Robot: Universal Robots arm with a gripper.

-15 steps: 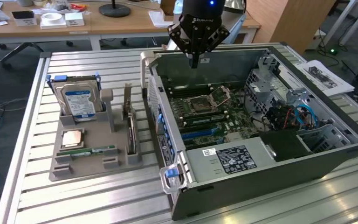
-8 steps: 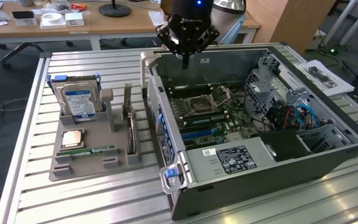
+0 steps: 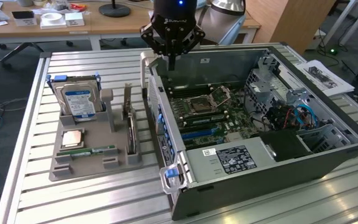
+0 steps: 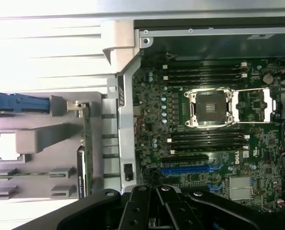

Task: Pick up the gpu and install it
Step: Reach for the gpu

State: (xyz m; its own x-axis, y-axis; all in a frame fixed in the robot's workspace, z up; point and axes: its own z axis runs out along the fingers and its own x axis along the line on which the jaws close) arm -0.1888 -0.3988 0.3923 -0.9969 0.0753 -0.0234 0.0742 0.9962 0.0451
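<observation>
My gripper (image 3: pixel 171 65), fingers closed on nothing, hangs over the case (image 3: pixel 260 179) wall nearest the tray (image 3: pixel 82 173). The gpu (image 3: pixel 130 126) stands on edge in a tray slot just beside that wall, untouched, probably upright so its top edge offers a grip; the motherboard (image 3: pixel 210 116) lies exposed to receive it

Ribbed bare-metal table (image 3: pixel 92 65); matt grey plastic holder (image 3: pixel 87 164); dark matt case (image 3: pixel 272 179), bare metal inside.
</observation>
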